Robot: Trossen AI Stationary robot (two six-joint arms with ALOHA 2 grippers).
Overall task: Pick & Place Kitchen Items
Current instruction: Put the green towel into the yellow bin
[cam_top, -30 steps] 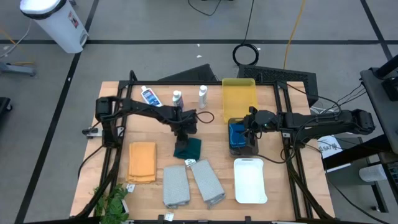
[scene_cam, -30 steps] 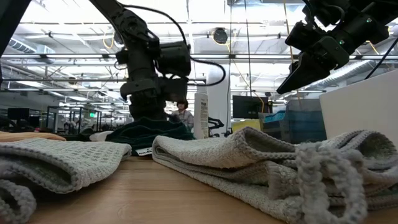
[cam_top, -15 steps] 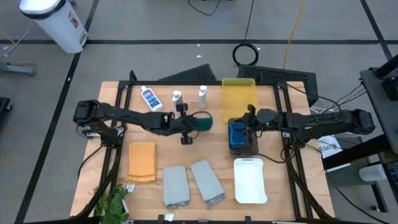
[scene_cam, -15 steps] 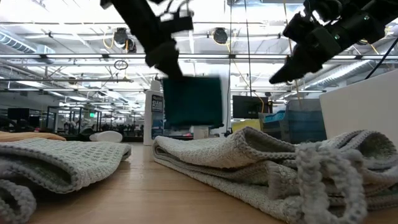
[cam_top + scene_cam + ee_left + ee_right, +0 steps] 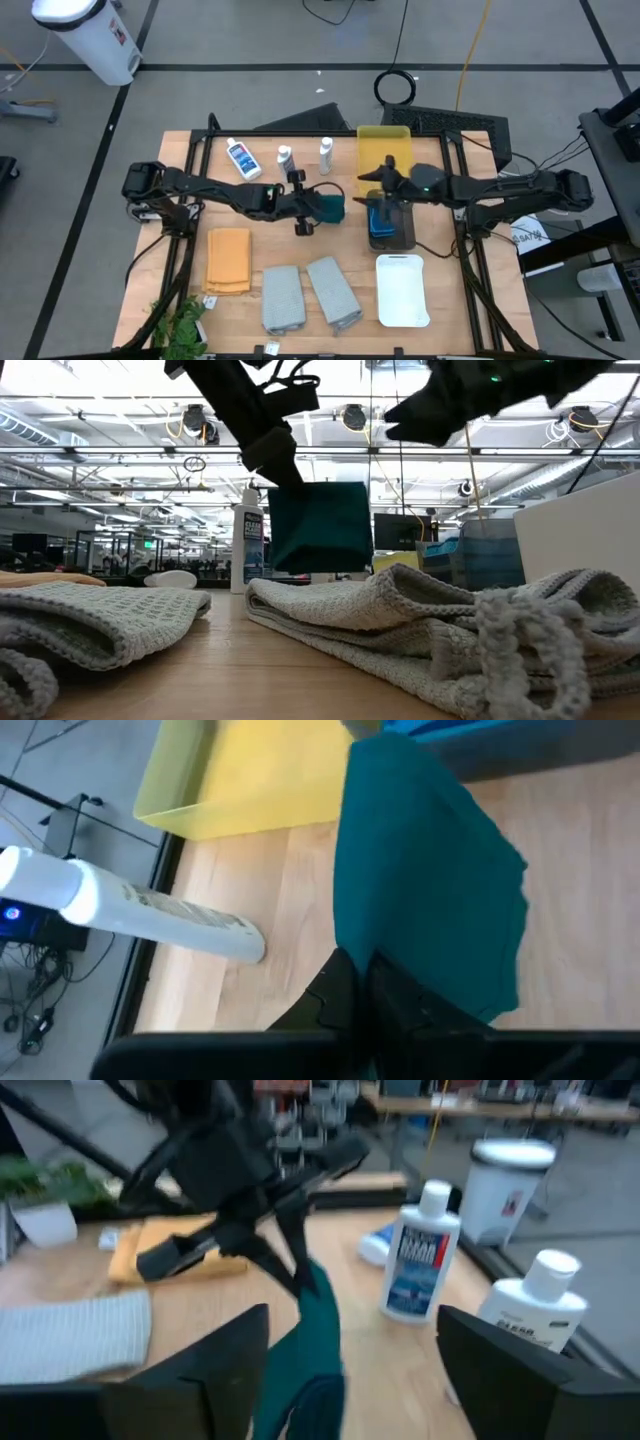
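Gripping the dark green cloth (image 5: 330, 207) clear of the worktop (image 5: 250, 300), the left pincer (image 5: 311, 207) hangs just beside the dark grey tray (image 5: 395, 238). Above that tray's blue sponges (image 5: 380, 216), the right pincer (image 5: 381, 180) spreads apart.

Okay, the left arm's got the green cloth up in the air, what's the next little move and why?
Probably just holding the cloth still for the approaching right gripper, whose jaws stand open facing the cloth. The left gripper holds the dark green cloth by its top edge, hanging clear of the table between the bottles and the yellow tray. That looks like a handover.
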